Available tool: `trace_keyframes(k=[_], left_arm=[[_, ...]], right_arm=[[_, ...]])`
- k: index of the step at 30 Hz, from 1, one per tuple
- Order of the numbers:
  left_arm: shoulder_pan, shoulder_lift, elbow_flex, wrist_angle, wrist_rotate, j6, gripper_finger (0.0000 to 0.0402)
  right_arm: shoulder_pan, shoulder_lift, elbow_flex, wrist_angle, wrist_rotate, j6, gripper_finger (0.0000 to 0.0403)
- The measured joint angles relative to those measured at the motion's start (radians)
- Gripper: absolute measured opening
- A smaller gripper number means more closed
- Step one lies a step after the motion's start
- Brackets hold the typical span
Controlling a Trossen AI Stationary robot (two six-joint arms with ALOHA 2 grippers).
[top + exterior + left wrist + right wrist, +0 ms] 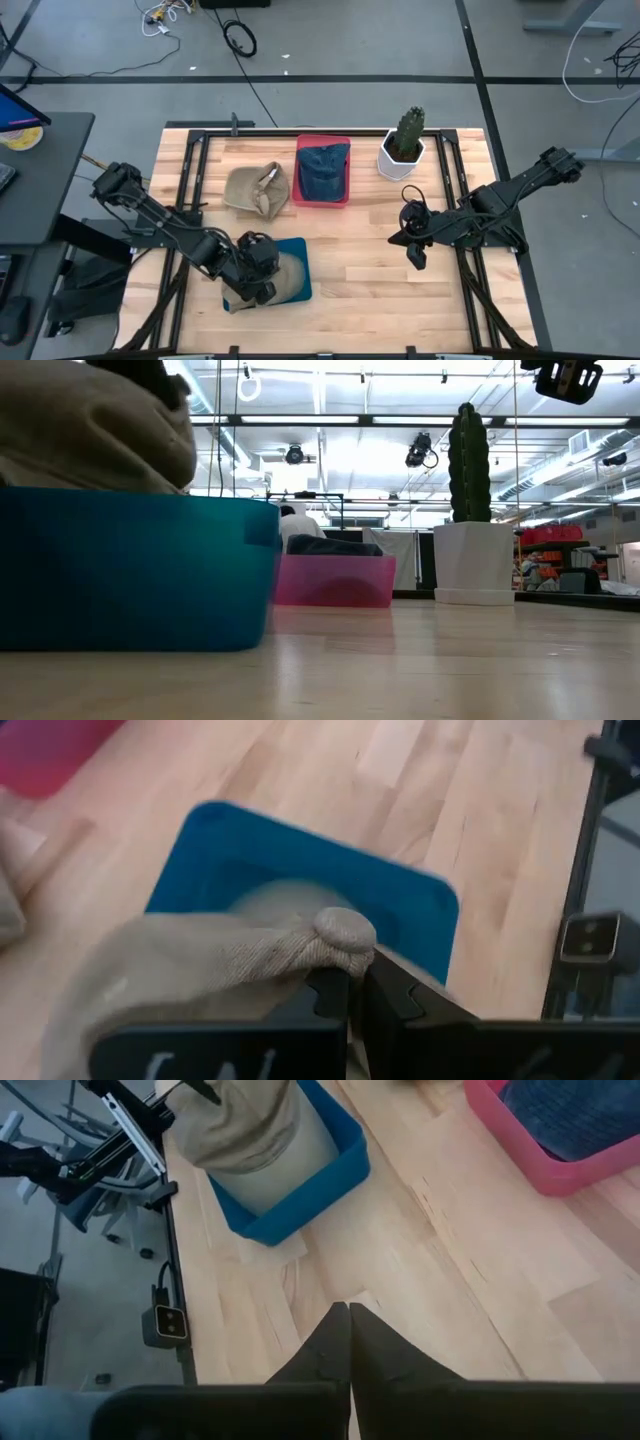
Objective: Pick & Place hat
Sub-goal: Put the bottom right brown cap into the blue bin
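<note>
Left hand (350, 982) clamped on a bunched fold of the tan hat (285, 275), over the blue bin (300, 247) at desk 7 o'clock. Soft, light, floppy; pinch thick fabric. Right hand (348, 1342) together, idle at 3 o'clock.

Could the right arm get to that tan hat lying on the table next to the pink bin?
Probably yes. The right gripper hangs shut over bare wood, and nothing stands between it and the loose tan hat beside the pink bin.

Left tool (256, 262) clamped on fabric; right tool (415, 253) closed, hovering.
</note>
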Motion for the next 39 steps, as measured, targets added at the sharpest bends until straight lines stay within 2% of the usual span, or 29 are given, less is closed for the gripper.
trace_keyframes(k=[12, 24, 30, 34, 39], left_arm=[[-0.062, 0.001, -0.020, -0.206, 0.069, -0.104, 0.0012], [-0.063, 0.015, -0.032, -0.175, 0.121, -0.105, 0.0011], [-0.059, 0.019, -0.125, -0.093, 0.216, -0.159, 0.0009], [-0.057, 0.019, -0.157, -0.093, 0.221, -0.221, 0.0012], [-0.057, 0.019, -0.203, -0.072, 0.219, -0.228, 0.0009]], right_arm=[[-0.002, 0.000, 0.000, -0.001, 0.000, -0.006, 0.0000], [-0.010, 0.000, 0.000, -0.001, 0.000, -0.017, 0.0000], [-0.010, 0.000, 0.000, -0.001, 0.000, -0.016, 0.0000], [-0.010, 0.000, 0.000, 0.000, 0.000, -0.011, 0.0000], [-0.010, 0.000, 0.000, 0.000, 0.000, -0.008, 0.0000]])
